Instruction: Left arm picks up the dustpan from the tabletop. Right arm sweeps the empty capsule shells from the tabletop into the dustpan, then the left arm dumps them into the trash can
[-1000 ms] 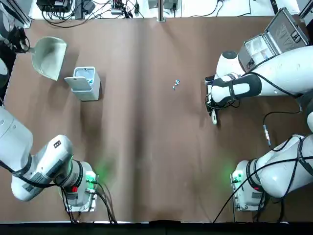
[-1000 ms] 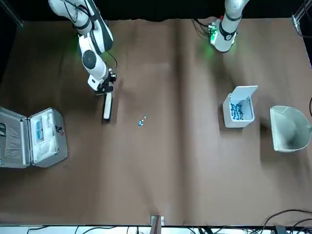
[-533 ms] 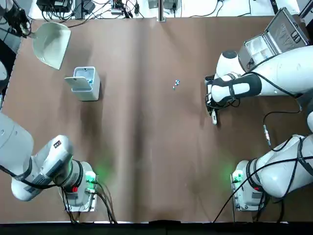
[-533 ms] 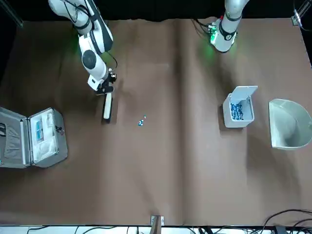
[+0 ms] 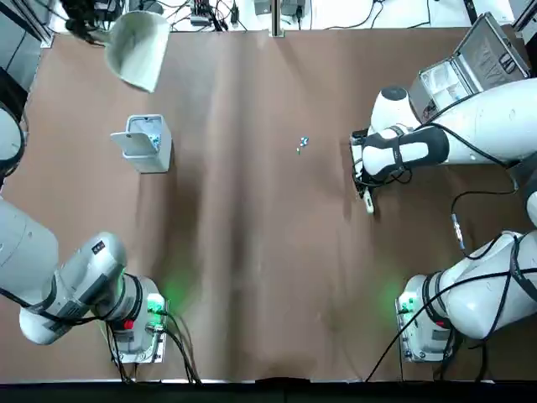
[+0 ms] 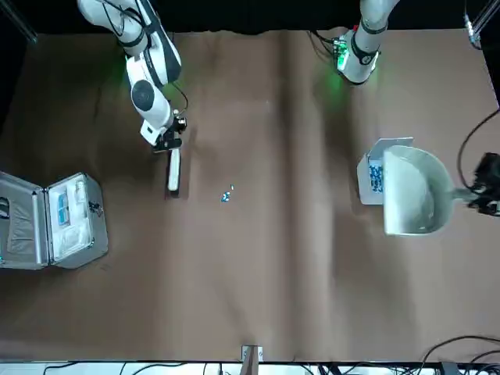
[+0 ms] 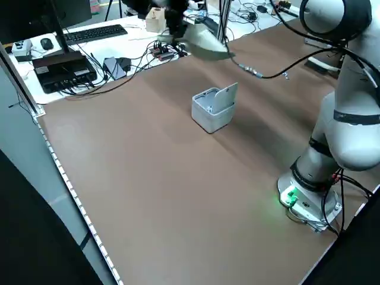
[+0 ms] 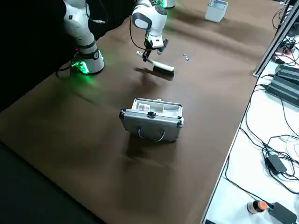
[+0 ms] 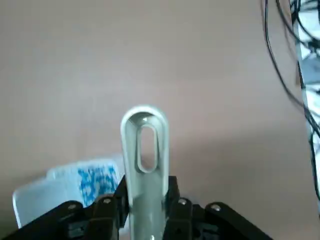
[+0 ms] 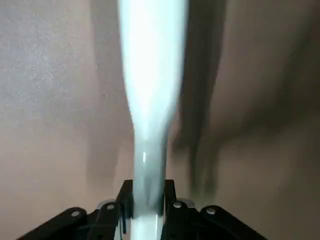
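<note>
At upper left of the top view, the left gripper (image 9: 145,210), pinching the dustpan (image 5: 138,46) by its handle, is swinging it rightward, past the trash can (image 5: 145,143), probably toward the empty capsule shells (image 5: 302,144) at centre. Nothing is blocking the tabletop (image 5: 252,252) between. At right, the right gripper (image 10: 146,207) is gripping a brush (image 6: 173,170) beside the open metal case (image 5: 470,67).

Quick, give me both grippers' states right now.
Left gripper: shut on the dustpan handle, lifted.
Right gripper: shut on the brush handle.

Matt brown table (image 5: 252,252), smooth pale plastic dustpan (image 5: 136,49), light-grey plastic trash can (image 5: 144,144), shiny silver metal case (image 8: 152,122), glossy white arm shells (image 5: 491,126)
</note>
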